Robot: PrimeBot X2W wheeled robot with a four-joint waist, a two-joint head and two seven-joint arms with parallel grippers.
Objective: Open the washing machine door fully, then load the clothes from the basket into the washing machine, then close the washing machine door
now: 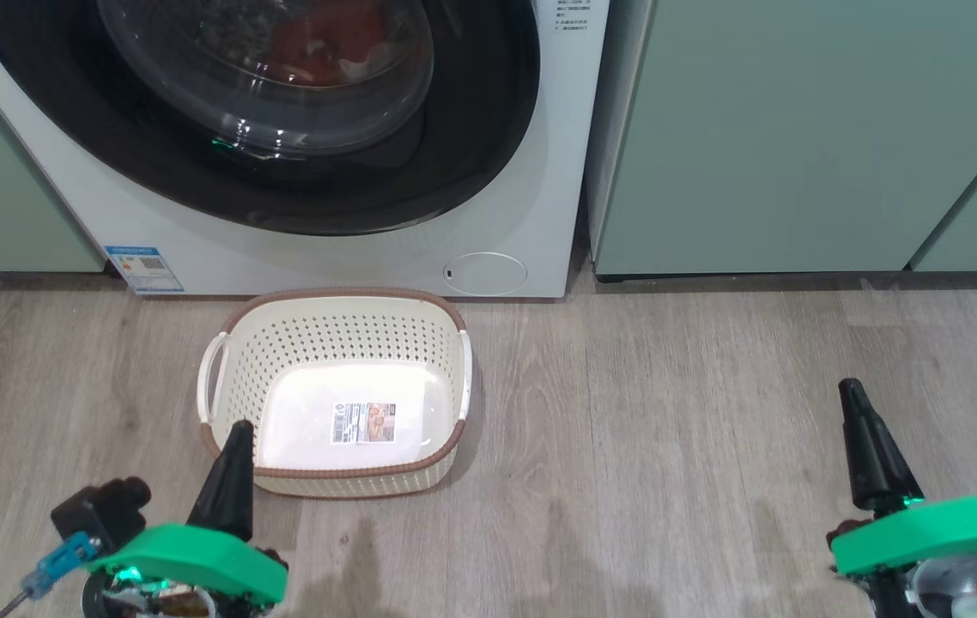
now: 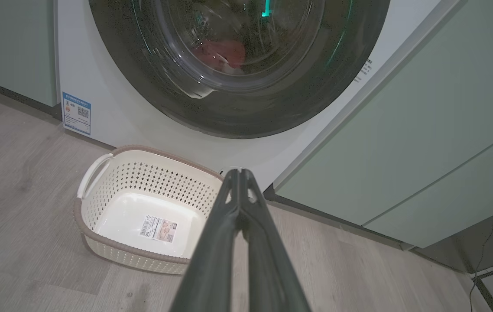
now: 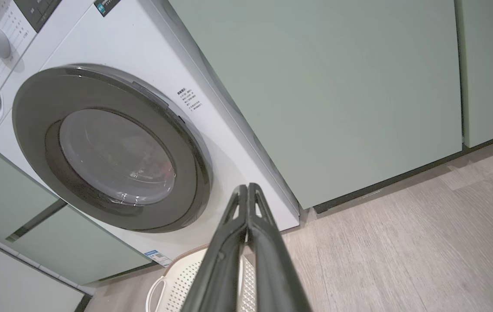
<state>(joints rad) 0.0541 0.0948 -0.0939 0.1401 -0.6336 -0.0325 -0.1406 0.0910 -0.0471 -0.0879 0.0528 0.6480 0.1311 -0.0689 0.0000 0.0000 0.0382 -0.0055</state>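
The white washing machine (image 1: 334,257) stands ahead with its black-rimmed door (image 1: 471,137) closed flat against the front. Red clothes (image 1: 325,43) show through the glass bowl, inside the drum. On the floor in front sits the cream basket (image 1: 231,343), holding only a paper label. My left gripper (image 1: 238,429) is shut and holds nothing, at the basket's near left corner. Off to the right, my right gripper (image 1: 849,388) hangs over bare floor, also shut with nothing in it. Both wrist views show the door (image 2: 151,86) (image 3: 34,108) closed and the fingers pressed together.
Pale green cabinets (image 1: 797,137) flank the machine on both sides. Grey wood-look floor (image 1: 669,429) stretches in front. A round filter cap (image 1: 484,273) and a blue sticker (image 1: 143,268) mark the machine's lower front.
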